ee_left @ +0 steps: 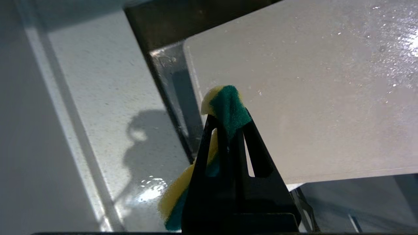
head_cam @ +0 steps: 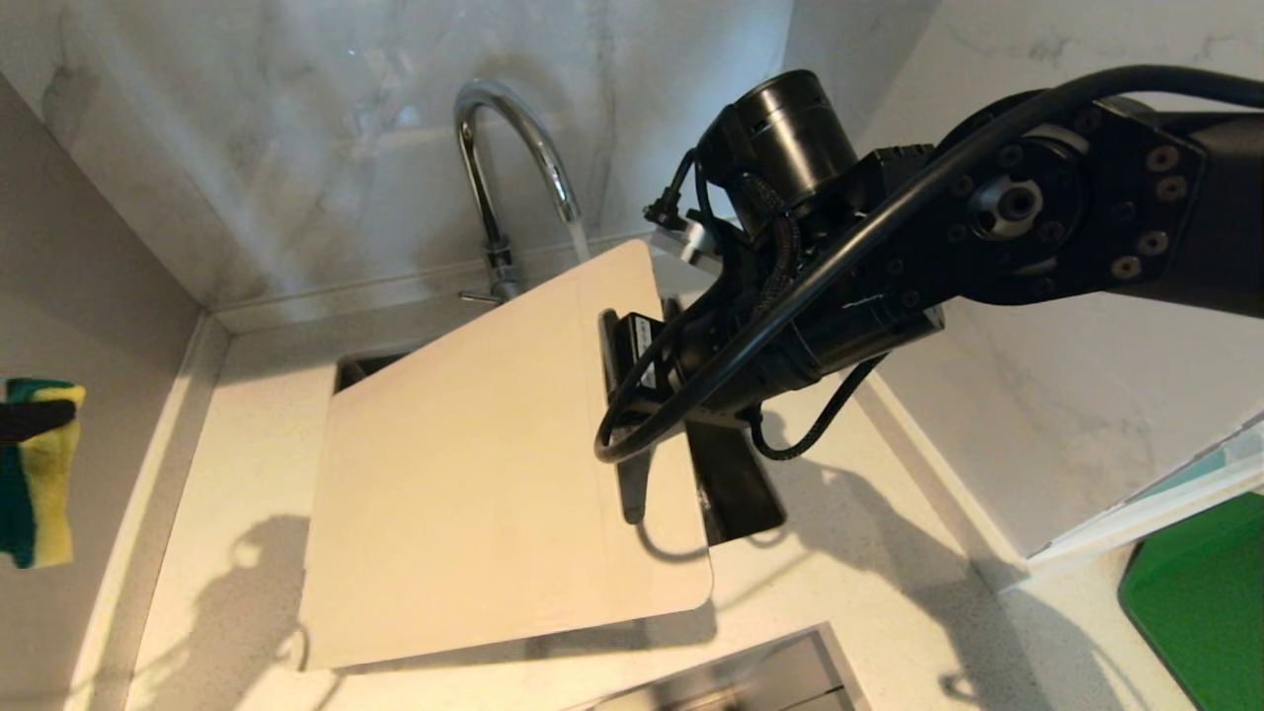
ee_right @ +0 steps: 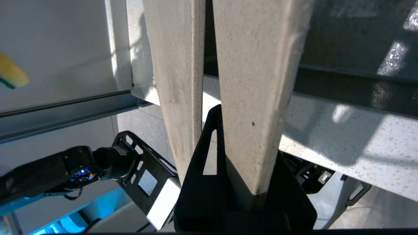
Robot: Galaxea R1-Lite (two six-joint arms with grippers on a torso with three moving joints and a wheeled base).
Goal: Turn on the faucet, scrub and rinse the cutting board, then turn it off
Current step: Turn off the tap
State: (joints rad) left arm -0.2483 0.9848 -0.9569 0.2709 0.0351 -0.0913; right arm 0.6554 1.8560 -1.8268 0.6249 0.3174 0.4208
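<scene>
The chrome faucet runs a thin stream of water onto the top corner of the pale beige cutting board. The board hangs tilted over the sink. My right gripper is shut on the board's right edge, with one finger lying over its face. In the right wrist view the board's rim sits clamped in that gripper. My left gripper is at the far left, apart from the board, shut on a yellow-and-green sponge. In the left wrist view the sponge pokes out past the gripper, facing the wet board.
The faucet's thin lever sticks out at its base. A speckled white counter surrounds the sink, with marble walls behind and to both sides. A dark green mat lies at the lower right.
</scene>
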